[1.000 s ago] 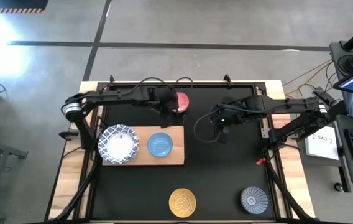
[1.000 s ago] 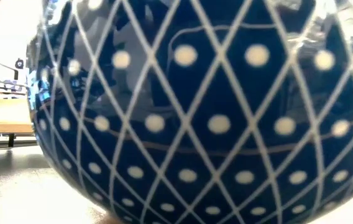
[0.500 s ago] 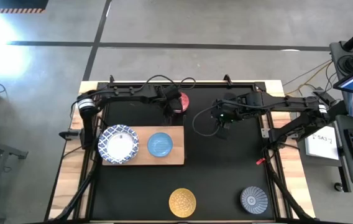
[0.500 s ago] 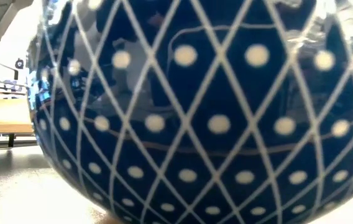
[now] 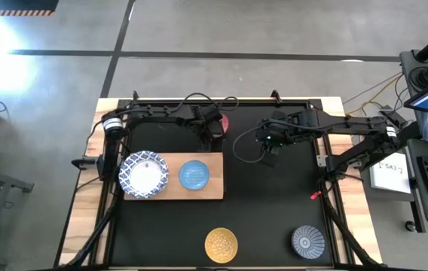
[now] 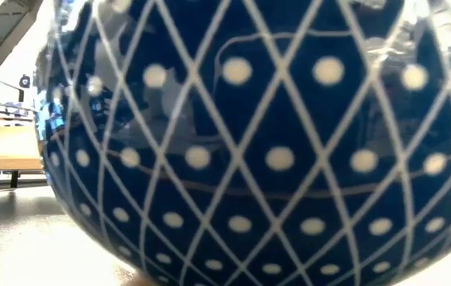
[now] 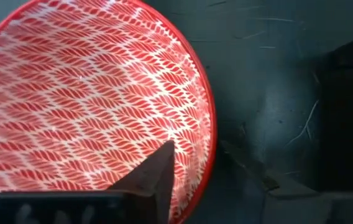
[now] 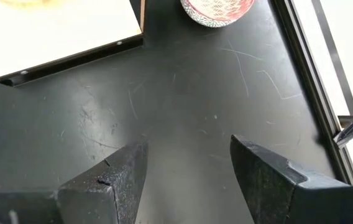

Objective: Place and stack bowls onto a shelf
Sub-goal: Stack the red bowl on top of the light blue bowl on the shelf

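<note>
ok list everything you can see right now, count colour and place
red bowl: one, red leaf pattern, far side of the table, under the left gripper
large bowl: one, white with blue patterned rim, left end of the shelf
light blue bowl: one, right half of the shelf
yellow bowl: one, near edge, centre
grey-blue bowl: one, near edge, right
shelf: one, light wood, left of centre
table: one, black top, wooden edges
left gripper: at the red bowl's rim
right gripper: open, above bare table, right of centre

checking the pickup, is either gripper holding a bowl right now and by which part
Not clearly held yet. The left gripper is at the red bowl, with one finger inside the rim; a closed grip cannot be told. The right gripper is open over bare table, holding nothing.
</note>
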You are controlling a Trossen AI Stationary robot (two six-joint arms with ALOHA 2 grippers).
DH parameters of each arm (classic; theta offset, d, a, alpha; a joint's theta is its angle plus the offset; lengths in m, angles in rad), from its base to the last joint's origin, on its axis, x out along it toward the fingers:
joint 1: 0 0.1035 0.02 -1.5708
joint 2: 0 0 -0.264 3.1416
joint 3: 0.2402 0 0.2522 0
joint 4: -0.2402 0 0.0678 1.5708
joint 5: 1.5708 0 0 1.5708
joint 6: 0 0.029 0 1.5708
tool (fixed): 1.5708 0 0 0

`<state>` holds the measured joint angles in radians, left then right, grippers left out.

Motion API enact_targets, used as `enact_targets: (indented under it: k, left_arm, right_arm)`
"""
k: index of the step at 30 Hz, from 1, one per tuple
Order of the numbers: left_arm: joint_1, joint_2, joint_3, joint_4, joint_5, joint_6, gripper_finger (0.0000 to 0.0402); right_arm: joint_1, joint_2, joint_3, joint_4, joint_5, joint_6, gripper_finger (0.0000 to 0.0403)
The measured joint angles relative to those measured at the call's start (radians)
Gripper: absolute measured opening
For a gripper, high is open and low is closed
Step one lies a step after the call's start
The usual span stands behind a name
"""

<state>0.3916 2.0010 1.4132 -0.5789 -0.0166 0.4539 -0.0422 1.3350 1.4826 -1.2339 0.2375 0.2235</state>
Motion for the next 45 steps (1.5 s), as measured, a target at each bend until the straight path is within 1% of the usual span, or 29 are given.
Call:
enact_targets:
  k: [3,5,6,10,14,20,23,28,32,35,39,43,45]
  left_arm:
    - [0.004,0.000,0.000,-0.001,0.003,-0.005,0.0053]
    - [0.005,0.000,0.000,-0.002,0.003,-0.038,0.0018]
    - [0.005,-0.001,0.000,-0.005,-0.002,-0.057,0.0011]
    - [0.006,-0.008,0.000,-0.016,0.000,-0.082,0.0010]
    - [0.006,-0.042,0.000,-0.043,0.005,-0.122,0.0006]
    - [0.005,-0.128,0.000,-0.079,0.004,-0.175,0.0006]
    - [0.003,-0.173,0.000,-0.096,0.004,-0.236,0.0006]
    - [-0.031,-0.257,0.000,-0.138,0.001,-0.314,0.0006]
    - [-0.091,-0.332,0.000,-0.156,0.005,-0.381,0.0009]
    - [-0.160,-0.388,0.000,-0.188,0.014,-0.448,0.0010]
    - [-0.286,-0.447,0.000,-0.211,0.020,-0.556,0.0011]
    - [-0.431,-0.475,0.000,-0.236,0.019,-0.672,0.0011]
    - [-0.499,-0.478,0.000,-0.262,-0.002,-0.727,0.0012]
  right_arm:
    - [0.000,0.000,0.000,0.001,0.000,-0.008,0.0216]
    - [0.000,0.000,0.000,0.002,0.000,-0.012,0.0216]
    - [0.000,0.000,0.000,0.003,0.000,-0.012,0.0216]
    - [0.000,0.000,0.000,0.004,0.000,-0.014,0.0216]
    - [0.000,0.000,0.000,0.004,0.000,-0.014,0.0216]
    - [0.000,0.000,0.000,0.003,0.000,-0.015,0.0216]
    - [0.000,0.000,0.000,0.003,0.000,-0.015,0.0216]
    - [0.000,0.000,0.000,0.001,0.000,-0.009,0.0216]
    - [0.000,0.000,0.000,-0.035,-0.002,0.033,0.0216]
    - [0.000,0.000,0.000,-0.084,-0.002,0.102,0.0216]
    - [0.010,0.000,0.000,-0.124,-0.002,0.184,0.0216]
    - [0.033,0.000,-0.004,-0.127,-0.009,0.257,0.0216]
    - [0.049,0.000,-0.009,-0.130,-0.015,0.294,0.0216]
